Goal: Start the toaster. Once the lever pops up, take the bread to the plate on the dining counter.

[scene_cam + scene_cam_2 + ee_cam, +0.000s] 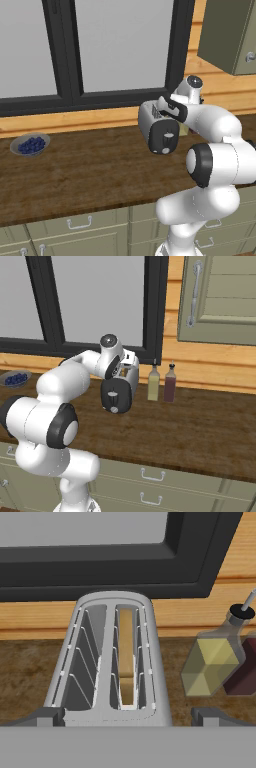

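Toaster [114,662]: brushed silver metal shell, thin wire guards showing in the slots. Bread [126,657]: matt tan. Counter [90,170]: dark wood grain, looking satin. Bottles [161,383]: seemingly glossy glass.

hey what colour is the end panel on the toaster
Dark grey, on the toaster end facing the robot; clearest in the right base view.

Even, flat rendered light — sharp, no glare.
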Motion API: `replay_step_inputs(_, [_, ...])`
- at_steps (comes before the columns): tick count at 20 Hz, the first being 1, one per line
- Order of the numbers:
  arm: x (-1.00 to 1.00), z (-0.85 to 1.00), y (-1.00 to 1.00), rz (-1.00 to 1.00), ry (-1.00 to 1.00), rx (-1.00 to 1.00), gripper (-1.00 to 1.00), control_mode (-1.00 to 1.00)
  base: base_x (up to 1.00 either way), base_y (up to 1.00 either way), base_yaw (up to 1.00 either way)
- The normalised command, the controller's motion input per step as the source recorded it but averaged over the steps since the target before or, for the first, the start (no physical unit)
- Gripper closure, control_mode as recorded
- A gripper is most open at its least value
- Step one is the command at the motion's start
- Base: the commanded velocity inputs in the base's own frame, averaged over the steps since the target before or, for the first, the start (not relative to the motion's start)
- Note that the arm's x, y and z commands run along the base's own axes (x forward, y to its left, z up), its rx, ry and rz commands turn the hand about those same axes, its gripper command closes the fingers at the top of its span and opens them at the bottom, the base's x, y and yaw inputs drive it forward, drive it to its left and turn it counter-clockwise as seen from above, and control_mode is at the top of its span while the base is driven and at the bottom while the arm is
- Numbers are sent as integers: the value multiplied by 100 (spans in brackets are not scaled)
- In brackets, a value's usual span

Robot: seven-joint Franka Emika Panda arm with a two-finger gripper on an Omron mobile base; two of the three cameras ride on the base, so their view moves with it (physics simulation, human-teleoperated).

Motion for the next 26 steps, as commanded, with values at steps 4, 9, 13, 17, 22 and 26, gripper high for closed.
replay_step_inputs(4, [0,0,0,0,0,0,-100,-100,0,0,0])
replay_step_inputs(9, [0,0,0,0,0,0,-100,-100,0,0,0])
replay_step_inputs(13, [0,0,0,0,0,0,-100,-100,0,0,0])
replay_step_inputs(17, [0,0,0,0,0,0,-100,-100,0,0,0])
replay_step_inputs(22, [0,0,0,0,0,0,-100,-100,0,0,0])
replay_step_inputs(26, [0,0,0,0,0,0,-100,-100,0,0,0])
